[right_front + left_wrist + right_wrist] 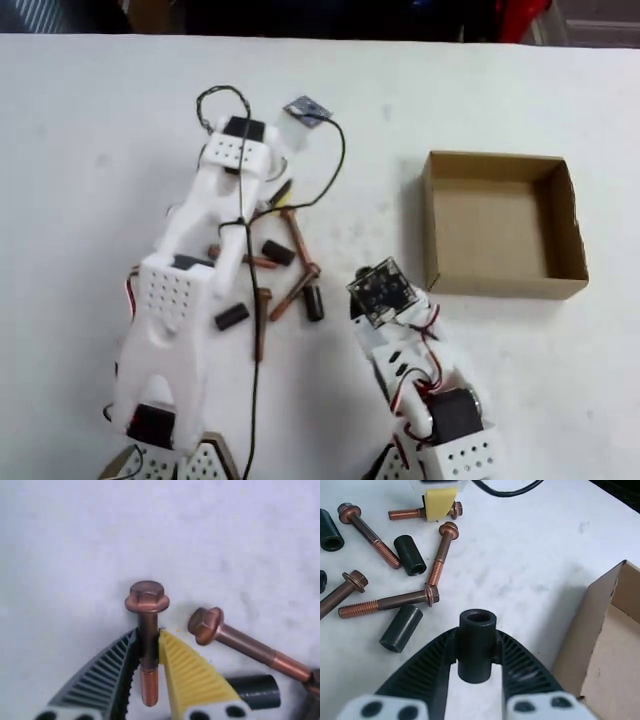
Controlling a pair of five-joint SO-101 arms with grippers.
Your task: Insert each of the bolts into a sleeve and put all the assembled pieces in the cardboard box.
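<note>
— Fingers (pixel 185 670) on the left gripper (pixel 148 636)?
— Clenched on a bolt (pixel 146 600), gripped by its shank
— And the right gripper (pixel 476 635)?
— I see it pinching a black sleeve (pixel 477 652) upright, beside the cardboard box (pixel 615 645); loose bolts (pixel 367 527) lie on the table (pixel 530 555) beyond

Left hand (pixel 149 635) clamped, right hand (pixel 476 635) clamped, left arm (pixel 190 270) stretched farther forward

No readable text, labels or numbers anywhere.
</note>
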